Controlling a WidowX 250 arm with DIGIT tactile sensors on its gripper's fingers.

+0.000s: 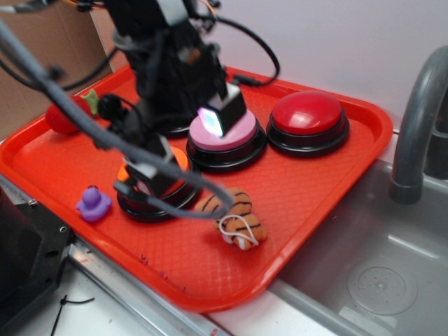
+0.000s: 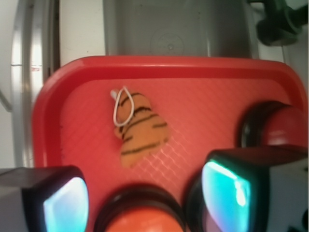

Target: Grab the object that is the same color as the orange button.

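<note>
From the outside view, the tiger (image 1: 234, 218) lies on the red tray (image 1: 308, 189), near its front edge and just in front of the orange button (image 1: 150, 183), with the pink button (image 1: 225, 136) and red button (image 1: 308, 120) further back; the purple duck (image 1: 93, 203) sits off to one side of the orange button and the strawberry (image 1: 68, 113) is at the far corner. The arm hangs over the orange and pink buttons, and the pincer (image 1: 182, 150) is only partly hidden behind a cable here, so its wide spread can be read from this angle. The tiger's long axis runs slantwise across the tray, string-loop end toward the tray's front rim. From the wrist view, the pincer (image 2: 145, 198) is spread wide and holds nothing, one finger at each lower corner, with the orange button's top between them at the bottom edge. The tiger (image 2: 139, 129) lies ahead, well clear of both fingers, its long axis tilted a little off the line straight out from the camera, white loop at the far end toward the tray rim. To do this step well, I would judge the pincer should travel forward past the orange button until the tiger's middle sits between the fingers, turn so the fingers close across the narrow body rather than along its length, then descend low enough to catch the soft plush without snagging only the string.
</note>
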